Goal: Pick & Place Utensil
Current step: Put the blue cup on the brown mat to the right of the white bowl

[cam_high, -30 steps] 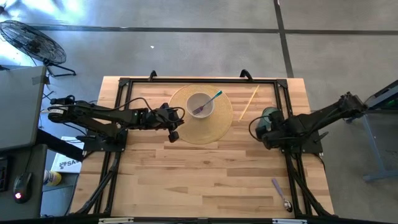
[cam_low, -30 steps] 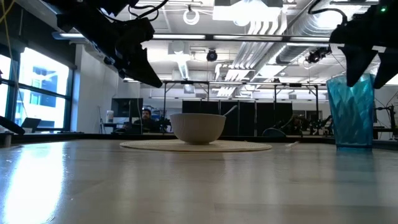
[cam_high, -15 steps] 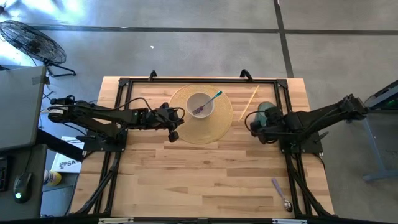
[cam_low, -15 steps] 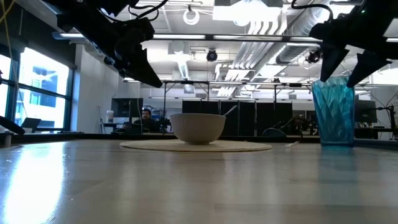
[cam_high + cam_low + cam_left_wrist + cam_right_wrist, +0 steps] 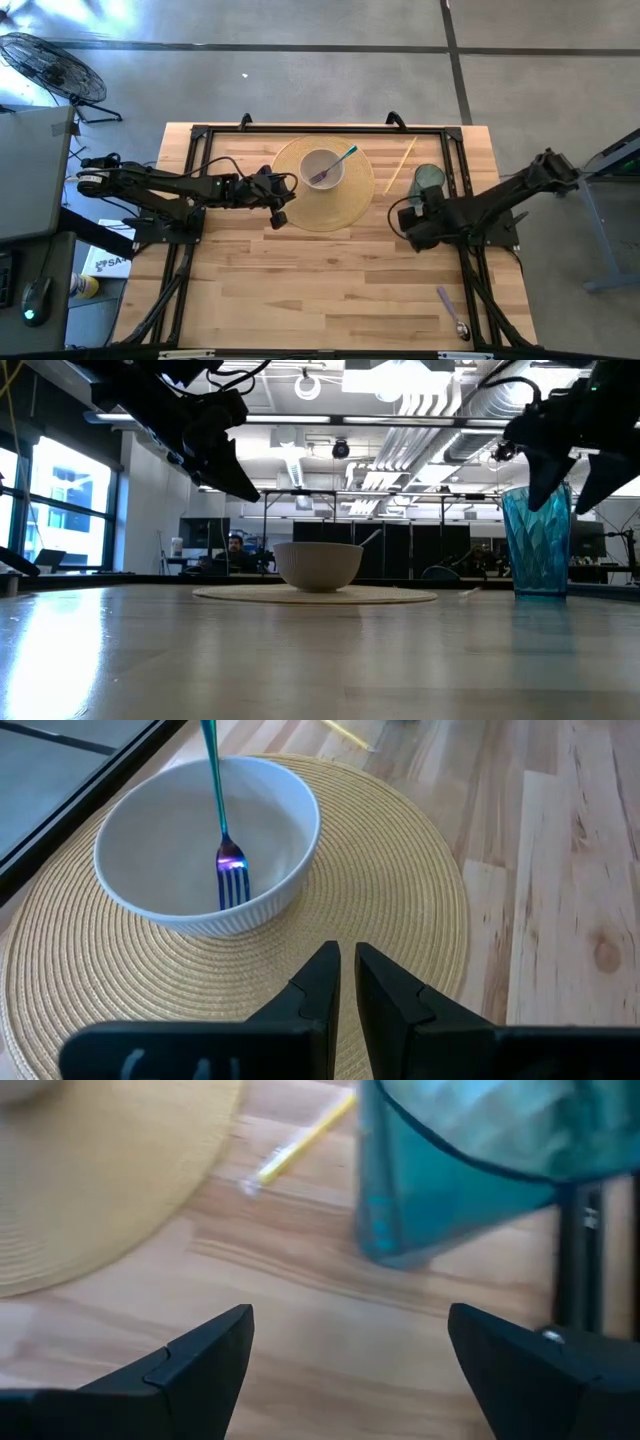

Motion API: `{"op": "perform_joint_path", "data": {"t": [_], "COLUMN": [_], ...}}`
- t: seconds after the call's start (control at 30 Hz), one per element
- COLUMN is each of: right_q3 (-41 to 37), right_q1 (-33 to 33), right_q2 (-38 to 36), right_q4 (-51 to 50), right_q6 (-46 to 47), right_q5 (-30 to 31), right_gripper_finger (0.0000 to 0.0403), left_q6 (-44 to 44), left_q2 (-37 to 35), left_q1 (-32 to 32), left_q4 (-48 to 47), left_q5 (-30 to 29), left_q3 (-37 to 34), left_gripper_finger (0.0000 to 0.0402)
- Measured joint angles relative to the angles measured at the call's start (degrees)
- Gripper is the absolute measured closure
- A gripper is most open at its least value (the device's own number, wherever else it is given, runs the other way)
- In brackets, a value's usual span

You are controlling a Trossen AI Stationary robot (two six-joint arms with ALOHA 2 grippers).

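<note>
A white bowl [image 5: 323, 167] sits on a round woven placemat [image 5: 352, 200]. A fork [image 5: 333, 166] with a teal handle lies in it, tines down on the bowl's floor [image 5: 231, 885] and handle leaning on the rim. A purple-handled spoon [image 5: 452, 312] lies flat near the table's near right corner. My left gripper [image 5: 278, 207] hovers shut over the placemat's left part, just short of the bowl [image 5: 205, 840]. My right gripper [image 5: 409, 222] is open above the bare wood, near side of a teal cup [image 5: 428, 179], touching nothing [image 5: 350, 1350].
The teal faceted cup [image 5: 537, 540] stands upright right of the placemat [image 5: 315, 596]. A thin yellow stick [image 5: 400, 165] lies between cup and placemat, also visible as a yellow stick [image 5: 298, 1143] in the right wrist view. A black frame [image 5: 455, 160] runs along the table's edges. Bare wood fills the near half.
The teal cup shifted a little toward the table's left with my right gripper around its top. The right gripper then drew back toward the near edge, leaving the cup standing alone. The left arm kept still.
</note>
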Motion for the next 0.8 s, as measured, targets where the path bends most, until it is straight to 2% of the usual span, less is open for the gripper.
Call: {"op": "perform_joint_path", "data": {"t": [0.23, 0.47, 0.57, 0.8], "right_q3": [-1.5, -14.5, -17.0, -18.0], "right_q1": [0.3, 0.2, 0.0, -3.6], "right_q2": [5.0, 4.4, 4.4, 4.4], "right_q4": [1.1, 17.2, 21.2, 20.8], "right_q6": [1.6, 4.6, 4.0, 1.4], "right_q5": [0.2, -2.4, -0.7, 3.3], "right_gripper_finger": [0.0073, 0.0072, 0.0072, 0.0073], "left_q6": [-0.3, -0.9, -0.9, -0.9], "left_q2": [0.0, 0.0, 0.0, 0.0], "left_q1": [0.0, 0.0, 0.0, 0.0], "left_q4": [-0.4, -0.8, -0.4, 0.2], "left_q5": [0.2, 1.5, 1.5, 1.1], "left_q3": [0.0, 0.0, 0.0, 0.0], "left_gripper_finger": [0.0369, 0.0369, 0.0369, 0.0369]}}
